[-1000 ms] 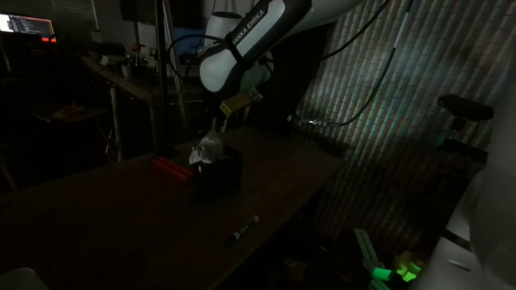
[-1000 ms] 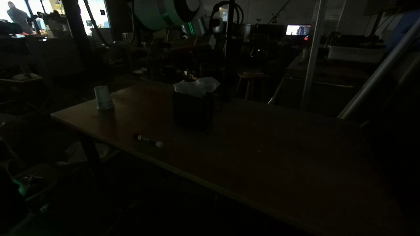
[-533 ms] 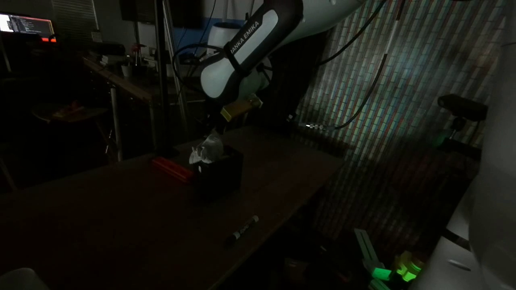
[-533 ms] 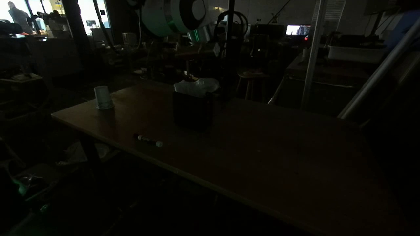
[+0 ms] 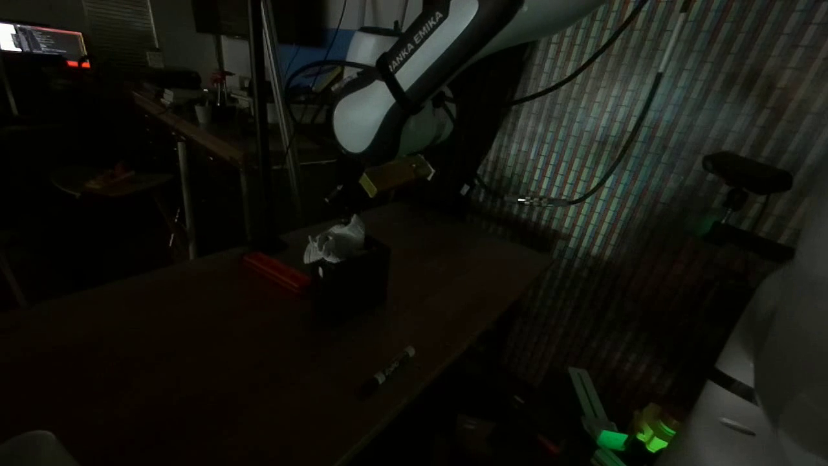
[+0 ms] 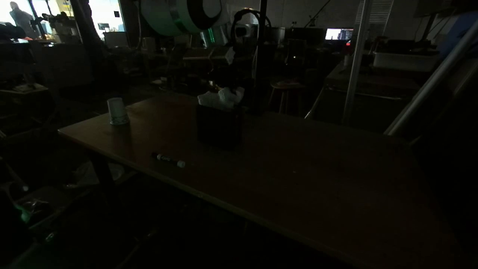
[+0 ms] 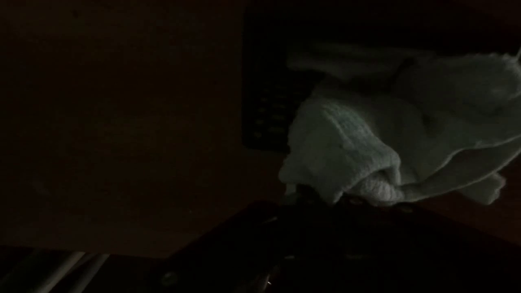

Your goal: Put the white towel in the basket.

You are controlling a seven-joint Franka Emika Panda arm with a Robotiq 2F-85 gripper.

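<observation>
The white towel (image 5: 336, 243) is bunched in the top of the dark basket (image 5: 352, 288), with folds standing above its rim. Both also show in an exterior view as pale towel folds (image 6: 220, 99) over the black basket (image 6: 219, 127). In the wrist view, the towel (image 7: 338, 142) hangs partly over the basket's perforated wall (image 7: 264, 114). My gripper (image 7: 333, 201) is right at a towel fold, its dark fingertips drawn together with cloth pinched between them. Its dark fingers are hard to make out just above the towel in an exterior view. The basket's inside is mostly hidden by the towel.
A red object (image 5: 277, 272) lies beside the basket on the table. A marker (image 5: 388, 371) rests near the table's edge. An upturned cup (image 6: 118, 111) stands near a table corner. A dark post (image 5: 259, 129) rises behind the table.
My gripper came down to the towel and its jaws closed on a fold. The arm also shifted slightly, and the towel's top changed shape, its peak leaning with the gripper. The basket stayed put.
</observation>
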